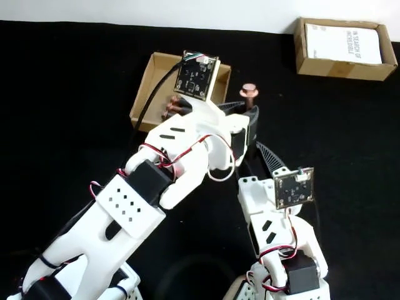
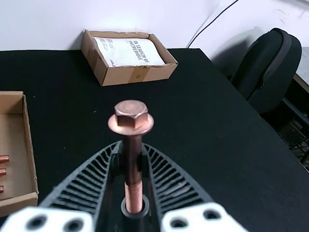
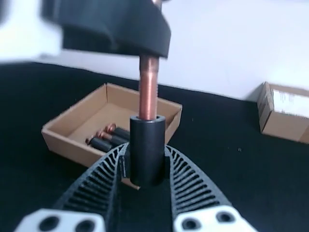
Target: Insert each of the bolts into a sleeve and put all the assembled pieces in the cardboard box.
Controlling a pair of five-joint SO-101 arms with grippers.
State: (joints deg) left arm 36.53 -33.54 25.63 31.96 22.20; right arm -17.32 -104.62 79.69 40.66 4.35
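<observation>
A copper bolt (image 2: 130, 122) stands upright with my left gripper (image 2: 131, 157) shut on its shaft. Its lower end sits in the mouth of a black sleeve (image 3: 147, 147), and my right gripper (image 3: 147, 157) is shut on that sleeve from below. In the high view the bolt's head (image 1: 249, 92) pokes up beside the left gripper (image 1: 249, 119), just right of the cardboard box (image 1: 147, 87); the right gripper (image 1: 257, 151) comes up under it. The left gripper (image 3: 120, 24) hangs over the sleeve. Assembled pieces (image 3: 107, 137) lie inside the cardboard box (image 3: 63, 128).
A second cardboard box (image 1: 344, 62) holding a white printed sheet stands at the table's far right corner. A dark chair (image 2: 268, 63) stands beyond the table's edge. Black table surface (image 1: 75, 81) lies left of the near box.
</observation>
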